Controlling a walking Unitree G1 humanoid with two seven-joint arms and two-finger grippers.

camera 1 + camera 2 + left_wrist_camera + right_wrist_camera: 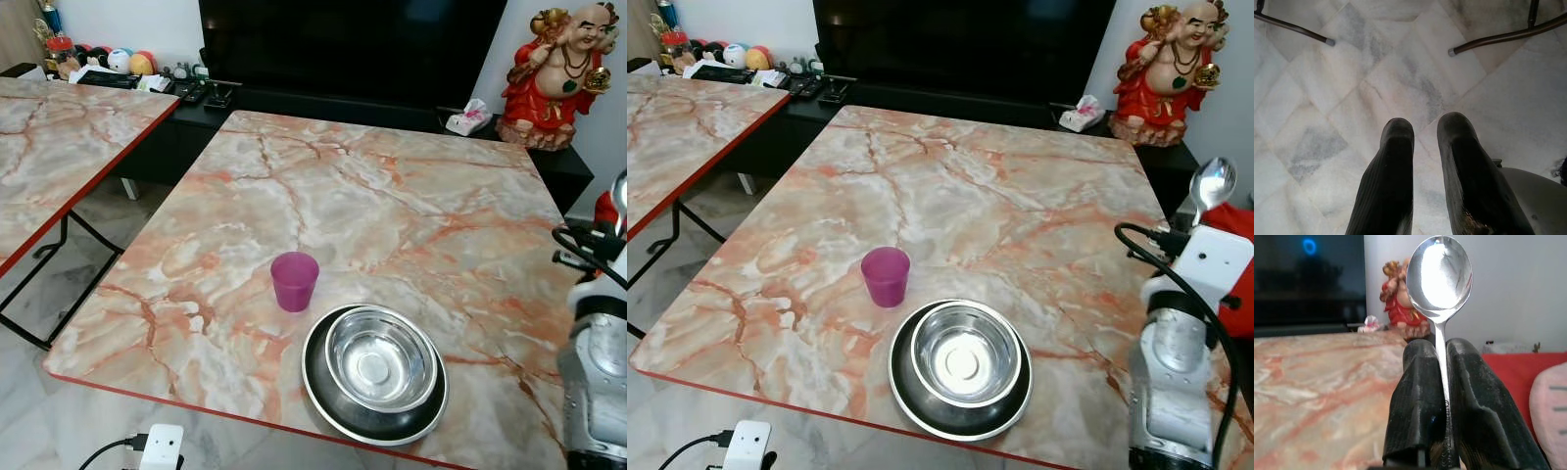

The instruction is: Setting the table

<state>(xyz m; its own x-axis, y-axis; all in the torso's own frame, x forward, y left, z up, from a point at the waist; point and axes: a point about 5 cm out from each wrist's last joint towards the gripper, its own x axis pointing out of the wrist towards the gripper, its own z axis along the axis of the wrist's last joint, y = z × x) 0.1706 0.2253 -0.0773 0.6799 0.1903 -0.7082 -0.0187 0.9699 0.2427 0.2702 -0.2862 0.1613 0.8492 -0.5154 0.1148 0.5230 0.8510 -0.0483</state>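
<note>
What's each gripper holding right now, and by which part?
The right gripper pinches a spoon by its handle, just below the neck, bowl pointing away from the fingers. The left gripper holds nothing and points down at the floor.

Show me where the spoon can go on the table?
Bare marble lies to the right of the bowl, toward the right tool holding the spoon, and across the whole far half. It is crowded only where the cup stands beside the bowl.
</note>
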